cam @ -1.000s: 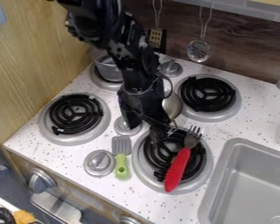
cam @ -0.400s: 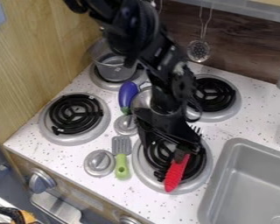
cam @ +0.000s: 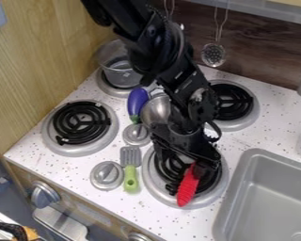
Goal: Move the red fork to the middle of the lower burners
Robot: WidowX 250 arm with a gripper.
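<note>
My claw (cam: 192, 159) is spread over the red fork (cam: 187, 187) on the burner (cam: 150, 181) low in the frame, but an off-centre pinch could swivel it.

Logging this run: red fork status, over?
Gripper at red fork, over lower right burner. Fork lying across it. Green-handled utensil and knob between it and lower left burner.

Gripper (cam: 200, 164) shifted right and lower in view — from the burner's (cam: 154, 187) upper left to over the red fork (cam: 187, 187), covering its tines. Arm (cam: 172, 66) moved too — uncovered purple eggplant (cam: 137, 100), more pot (cam: 119, 73).
</note>
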